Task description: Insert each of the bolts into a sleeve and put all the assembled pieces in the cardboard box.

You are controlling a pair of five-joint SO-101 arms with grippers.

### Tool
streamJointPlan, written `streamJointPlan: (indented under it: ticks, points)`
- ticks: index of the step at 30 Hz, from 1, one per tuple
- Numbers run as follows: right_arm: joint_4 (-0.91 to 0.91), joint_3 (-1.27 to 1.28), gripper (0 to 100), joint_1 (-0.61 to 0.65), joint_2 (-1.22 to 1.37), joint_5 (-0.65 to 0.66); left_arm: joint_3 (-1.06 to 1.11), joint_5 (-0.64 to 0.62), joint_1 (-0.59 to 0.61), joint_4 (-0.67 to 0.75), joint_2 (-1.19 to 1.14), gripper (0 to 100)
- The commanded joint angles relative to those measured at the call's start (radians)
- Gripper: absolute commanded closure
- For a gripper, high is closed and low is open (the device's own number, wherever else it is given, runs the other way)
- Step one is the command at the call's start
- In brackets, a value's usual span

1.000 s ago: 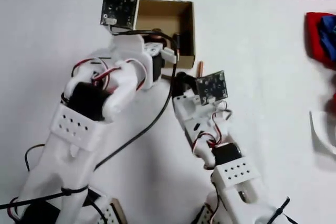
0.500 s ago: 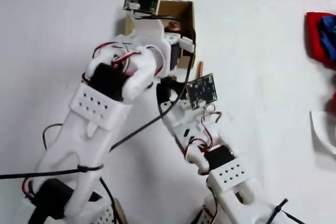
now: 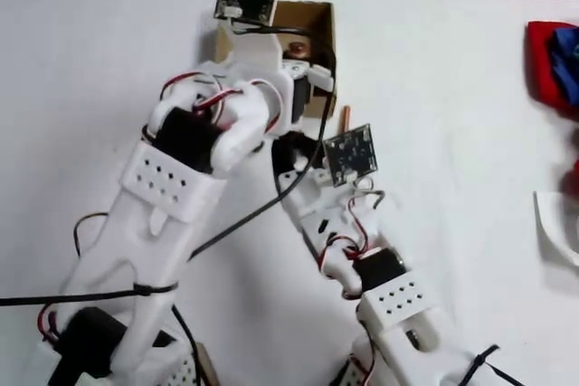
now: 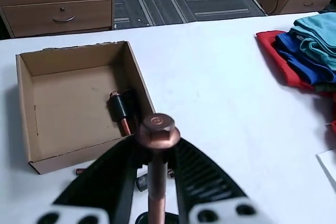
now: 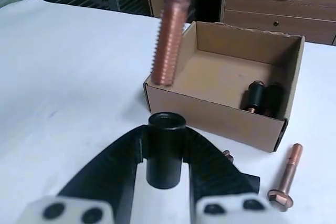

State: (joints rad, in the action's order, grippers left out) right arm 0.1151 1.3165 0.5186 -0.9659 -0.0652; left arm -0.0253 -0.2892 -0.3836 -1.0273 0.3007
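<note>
Left pincer (image 4: pixel 156 150) clamps a bolt (image 4: pixel 156 128) upright, its threaded end above, not touching, the sleeve (image 5: pixel 165 153) gripped by the right pincer (image 5: pixel 166 139), near the box (image 5: pixel 210 113). A loose bolt (image 5: pixel 287 178) lies on the worktop (image 5: pixel 63 77).

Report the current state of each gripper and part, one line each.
left gripper: shut on the held bolt.
held bolt: upright, head up, threaded end above the sleeve, not yet inserted.
right gripper: shut on the sleeve.
sleeve: upright, bore up and empty.
cardboard box: open-topped.
assembled piece: lying inside the box.
loose bolt: lying flat beside the box, no sleeve on it.
</note>
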Motion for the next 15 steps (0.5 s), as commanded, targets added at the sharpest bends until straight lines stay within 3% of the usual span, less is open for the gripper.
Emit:
streamJointPlan:
  ticks: [1, 15]
  points:
    - [-0.024, -0.072, 97.6, -0.010, 0.002, -0.005, 0.001, -0.009, -0.006, 0.032, 0.006, 97]
    - [0.024, -0.098, 97.6, -0.015, -0.107, -0.005, 0.001, -0.009, -0.002, 0.032, 0.006, 97]
